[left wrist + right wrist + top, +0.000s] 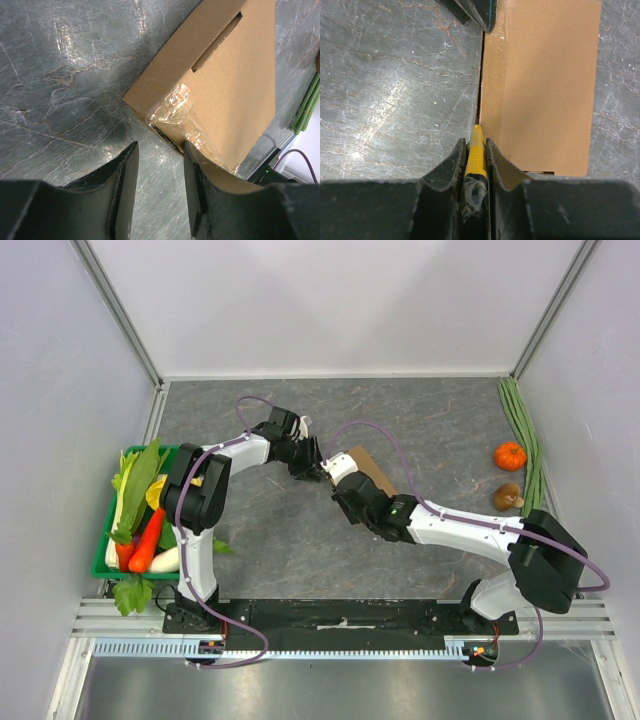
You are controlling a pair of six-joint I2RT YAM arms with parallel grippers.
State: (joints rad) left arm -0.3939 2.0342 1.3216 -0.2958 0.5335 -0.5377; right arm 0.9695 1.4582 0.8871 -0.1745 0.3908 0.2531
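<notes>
Clamping a yellow tool (476, 161), right gripper (475, 146) sits at cardboard box (545, 85); left gripper (160, 146) parted alongside.

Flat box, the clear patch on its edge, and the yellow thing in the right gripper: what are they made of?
Box: brown cardboard, matte, going by the plain fibrous face and die-cut slot.
Clear patch: likely plastic packing tape; it is glossy, wrinkled and glinting.
Yellow thing in the right gripper: probably hard plastic, smooth with a slight sheen. It is mostly hidden in the grip, so this is uncertain.
</notes>
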